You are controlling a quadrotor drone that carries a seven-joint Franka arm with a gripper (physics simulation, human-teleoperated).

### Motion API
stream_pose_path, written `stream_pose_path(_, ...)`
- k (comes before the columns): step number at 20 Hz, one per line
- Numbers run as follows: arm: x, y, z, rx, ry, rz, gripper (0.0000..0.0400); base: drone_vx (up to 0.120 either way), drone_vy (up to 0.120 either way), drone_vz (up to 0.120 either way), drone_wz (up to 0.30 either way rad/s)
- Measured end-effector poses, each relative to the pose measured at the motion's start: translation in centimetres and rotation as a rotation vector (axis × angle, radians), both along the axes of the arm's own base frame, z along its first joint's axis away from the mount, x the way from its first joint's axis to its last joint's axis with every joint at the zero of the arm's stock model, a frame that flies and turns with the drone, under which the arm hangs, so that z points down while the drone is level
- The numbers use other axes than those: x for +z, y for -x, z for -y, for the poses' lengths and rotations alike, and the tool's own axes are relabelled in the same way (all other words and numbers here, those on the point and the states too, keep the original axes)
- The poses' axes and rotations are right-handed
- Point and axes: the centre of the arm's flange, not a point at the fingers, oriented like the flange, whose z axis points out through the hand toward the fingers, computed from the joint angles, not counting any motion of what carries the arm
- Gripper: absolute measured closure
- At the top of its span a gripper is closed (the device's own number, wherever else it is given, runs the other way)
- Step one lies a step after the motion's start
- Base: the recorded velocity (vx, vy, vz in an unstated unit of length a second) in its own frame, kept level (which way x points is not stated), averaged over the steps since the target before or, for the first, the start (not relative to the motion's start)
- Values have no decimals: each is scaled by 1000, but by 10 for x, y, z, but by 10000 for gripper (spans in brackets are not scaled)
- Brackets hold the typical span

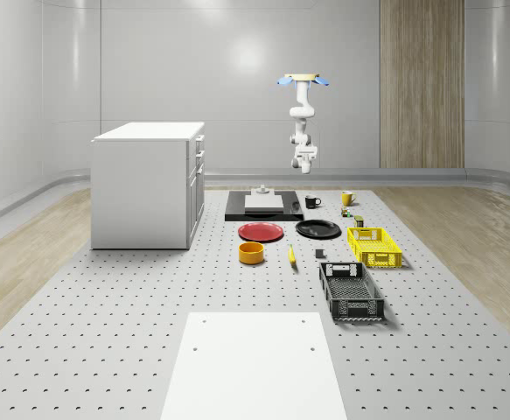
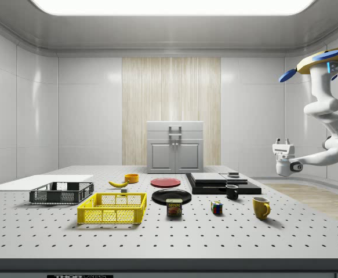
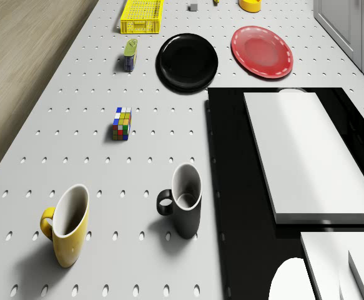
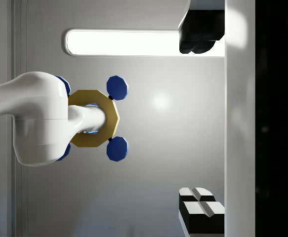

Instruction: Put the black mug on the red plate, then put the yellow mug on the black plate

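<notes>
A simulated robotics laboratory is showing here: a large grey perforated work table (image 1: 106,332), drilled in a regular grid of holes like an optical breadboard, is filling a bare room with smooth pale wall panels, one vertical wood-grain panel (image 1: 421,83) and a long ceiling light strip (image 2: 169,6). A white drawer cabinet (image 1: 145,184) is standing on the table, and test props such as a yellow mesh crate (image 1: 374,246) and a multicoloured puzzle cube (image 3: 122,123) are lying about.

The drone (image 2: 325,61) hovers high in the air, its arm (image 2: 325,113) hanging down and bent, the gripper (image 2: 282,142) turned upward with its fingers (image 4: 201,207) spread apart, holding nothing.
</notes>
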Motion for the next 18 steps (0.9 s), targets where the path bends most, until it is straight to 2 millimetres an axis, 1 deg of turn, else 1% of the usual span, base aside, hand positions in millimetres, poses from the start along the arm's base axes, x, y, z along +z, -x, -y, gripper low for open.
stream_pose_path(18,0,1,-1,0,8,14,0,0,0,0,0)
